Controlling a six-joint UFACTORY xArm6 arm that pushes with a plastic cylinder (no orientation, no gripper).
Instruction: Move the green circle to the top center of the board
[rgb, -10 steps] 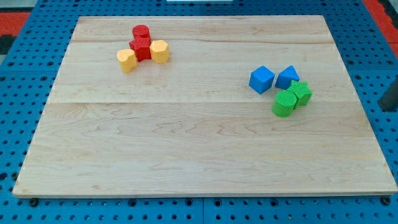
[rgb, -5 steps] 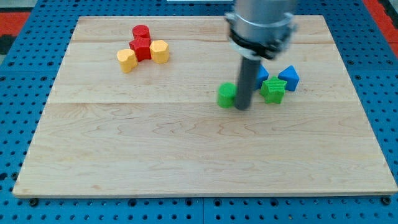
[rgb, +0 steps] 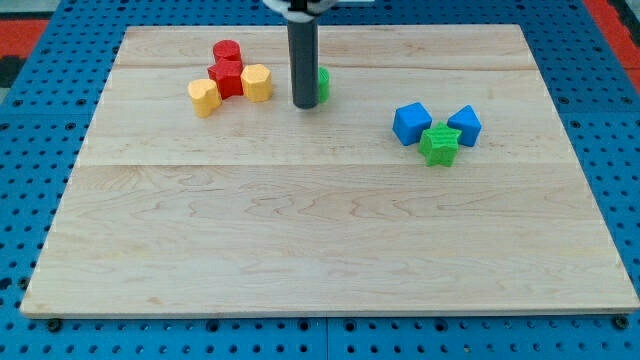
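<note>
Across the single camera view lies a pale wooden board (rgb: 330, 240), made of planks whose seams run from the view's left to the view's right. It rests on a blue tabletop (rgb: 40, 330) pierced with rows of small holes. Red patches of the same perforated kind show at the view's top left and top right corners.

From the top edge of the view, a straight dark rod comes down onto the board. The robot has no gripper, so there is nothing to hold or let go; the rod ends in the tip (rgb: 305, 104), which sits on the wood in the top centre of the board.

Mostly hidden behind the rod, the green circle (rgb: 322, 82) peeks out on the rod's right side, touching it or very nearly so. Only a sliver of green shows, so its round shape cannot be confirmed from this picture.

Near the view's top left, to the left of the tip, sits a tight cluster: a red block (rgb: 226, 52) at the back, a second red block (rgb: 228, 78) just in front of it, and two yellow blocks (rgb: 204, 97) (rgb: 257, 82) flanking that one and touching it.

Well apart, toward the view's right, stands another cluster: a blue cube (rgb: 412, 123), a blue triangular block (rgb: 464, 124), and a green star-like block (rgb: 439, 144) pressed between and in front of them.
</note>
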